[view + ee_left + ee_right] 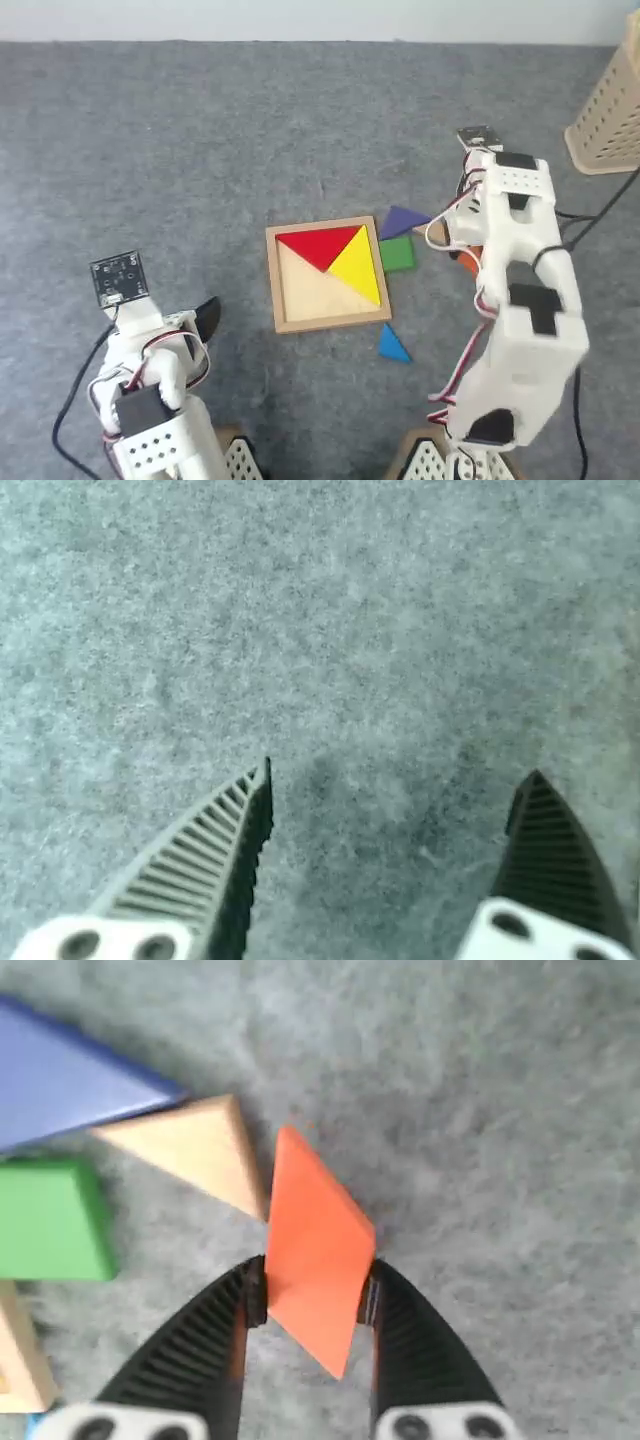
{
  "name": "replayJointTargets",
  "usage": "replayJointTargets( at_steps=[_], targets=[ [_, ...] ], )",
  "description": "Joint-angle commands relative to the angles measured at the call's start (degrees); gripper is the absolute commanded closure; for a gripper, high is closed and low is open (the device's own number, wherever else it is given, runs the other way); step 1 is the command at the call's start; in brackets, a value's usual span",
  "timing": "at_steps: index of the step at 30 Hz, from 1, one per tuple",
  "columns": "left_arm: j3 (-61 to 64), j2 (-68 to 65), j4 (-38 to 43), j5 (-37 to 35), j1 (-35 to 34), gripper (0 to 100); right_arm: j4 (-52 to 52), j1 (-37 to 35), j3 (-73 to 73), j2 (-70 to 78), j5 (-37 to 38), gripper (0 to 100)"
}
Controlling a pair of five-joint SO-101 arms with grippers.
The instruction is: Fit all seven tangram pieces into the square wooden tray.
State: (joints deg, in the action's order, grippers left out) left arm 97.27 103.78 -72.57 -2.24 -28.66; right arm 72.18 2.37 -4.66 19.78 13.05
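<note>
- Your right pincer point(312, 1285) is clamped on the orange piece point(315, 1250), one black finger pressed against each of its long side edges, so the piece sits squarely between the jaws.
- The orange piece is a parallelogram. Its long axis runs in line with the fingers, with one sharp corner pointing away from the wrist and the other back towards it.
- Its far corner lies just beside the slanted edge of the pale wooden triangle point(195, 1150); you cannot tell whether the two touch.
- The broad face of the orange piece is turned up to the wrist camera: flat, evenly bright orange, with clean straight edges. Whether it rests on the table point(200, 150) or is lifted off it cannot be told.
- Near the pale wooden triangle lie the violet-blue piece point(60, 1080) and the green square point(50, 1220), all on the grey table just outside the right side of the tray point(272, 280).
- In the high view the tray sits between the two arms. The red triangle point(322, 245) fills its upper part, and the yellow triangle point(360, 270) lies against its right wall; the two meet along one edge, and the rest is bare wood.
- A small blue triangle point(393, 345) lies on the table near the tray's lower right corner.
- Your left pincer point(398, 780) is spread wide with nothing between its fingers, over bare grey table, well apart from the tray and the pieces.
</note>
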Motion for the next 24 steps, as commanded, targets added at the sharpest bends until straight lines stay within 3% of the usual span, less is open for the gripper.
replayJointTargets(
  at_steps=[1,7,14,20,24],
  targets=[
    [-0.7,0.7,0.1,0.1,0.1,65,-4.7,-2.9,-8.1,-13.8,-0.2,96.1],
    [-0.7,0.7,0.1,0.1,0.1,65,-5.3,-9.4,-15.1,-21.9,3.2,96.5],
    [-0.7,0.7,0.1,0.1,0.1,65,-5.6,-24.0,-15.6,-25.5,5.6,96.5],
    [-0.7,0.7,0.1,0.1,0.1,65,-3.0,-38.6,-6.7,-18.2,5.2,96.3],
    [-0.7,0.7,0.1,0.1,0.1,65,-3.1,-40.9,1.6,-8.8,0.4,96.3]
  ],
)
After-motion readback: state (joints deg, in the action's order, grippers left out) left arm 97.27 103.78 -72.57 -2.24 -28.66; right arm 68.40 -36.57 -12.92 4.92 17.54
